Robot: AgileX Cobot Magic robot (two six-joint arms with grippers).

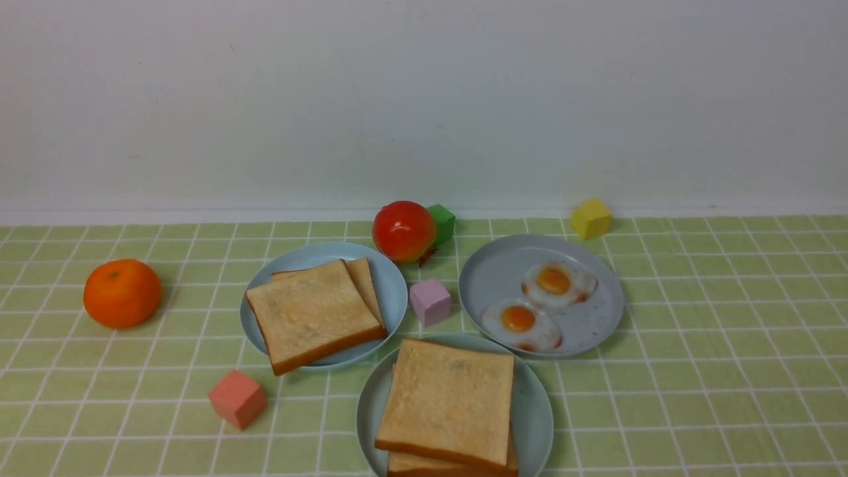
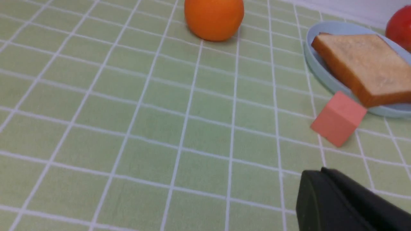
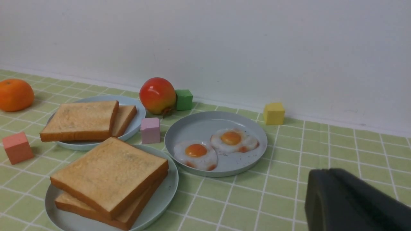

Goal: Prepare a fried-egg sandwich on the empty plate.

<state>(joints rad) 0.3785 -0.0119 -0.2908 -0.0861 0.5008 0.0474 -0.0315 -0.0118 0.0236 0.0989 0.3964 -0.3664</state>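
The pale plate (image 1: 538,411) nearest me holds two stacked toast slices: the top slice (image 1: 450,401) lies over a lower slice (image 1: 424,468). The right wrist view shows the same stack (image 3: 110,175) on that plate (image 3: 162,202), and no egg shows between the slices. Two fried eggs (image 1: 520,321) (image 1: 556,281) lie on a grey-blue plate (image 1: 490,271) to the right. My left gripper (image 2: 321,170) hangs shut and holding nothing over bare cloth near a salmon cube (image 2: 337,118). My right gripper (image 3: 327,170) is shut and holds nothing, over the cloth right of the egg plate (image 3: 205,123). Neither arm shows in the front view.
A second grey-blue plate (image 1: 392,285) at left holds two more toast slices (image 1: 311,315). Around the plates are an orange (image 1: 122,293), a red fruit (image 1: 403,230), and green (image 1: 442,222), yellow (image 1: 591,218), pink (image 1: 430,301) and salmon (image 1: 237,397) cubes. A white wall closes the back.
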